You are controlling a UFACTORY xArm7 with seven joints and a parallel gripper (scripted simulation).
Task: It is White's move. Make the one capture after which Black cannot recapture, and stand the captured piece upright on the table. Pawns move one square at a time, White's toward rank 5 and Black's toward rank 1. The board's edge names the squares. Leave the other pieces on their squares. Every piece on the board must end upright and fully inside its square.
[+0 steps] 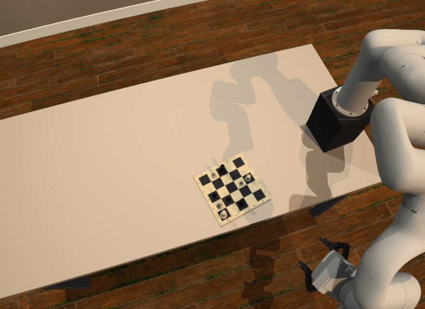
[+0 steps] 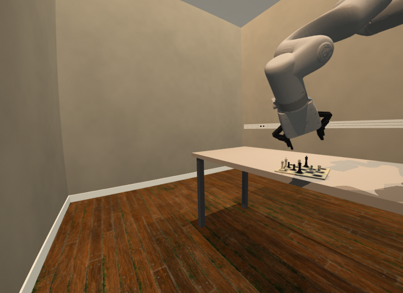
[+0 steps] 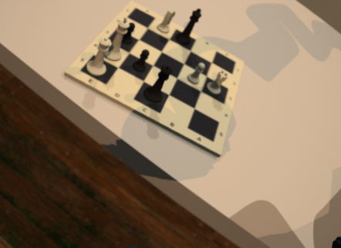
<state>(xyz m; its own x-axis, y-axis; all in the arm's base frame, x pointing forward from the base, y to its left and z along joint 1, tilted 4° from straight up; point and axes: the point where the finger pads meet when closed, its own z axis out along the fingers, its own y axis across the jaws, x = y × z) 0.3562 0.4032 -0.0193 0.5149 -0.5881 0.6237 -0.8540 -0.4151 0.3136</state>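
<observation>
A small five-by-five chessboard point(image 1: 231, 188) lies near the table's front edge, also seen in the wrist view point(image 3: 158, 69) and in the exterior view point(image 2: 302, 170). All pieces stand upright. White has two tall pieces point(image 3: 98, 57) point(image 3: 119, 39) by the E edge, a piece at the far side point(image 3: 167, 22), a pawn point(image 3: 197, 73) and a rook point(image 3: 217, 82). Black has two pawns point(image 3: 129, 32) point(image 3: 142, 60), a tall piece point(image 3: 158, 84) in file C and a king point(image 3: 190, 26). My gripper point(image 1: 318, 257) point(image 2: 299, 133) is open and empty, hovering above and in front of the table edge, apart from the board.
The arm's black base point(image 1: 338, 122) stands on the table's right end, right of the board. The table's front edge point(image 3: 127, 146) runs close past the board, with wooden floor below. The arm's shadow falls over the board and the table's right part.
</observation>
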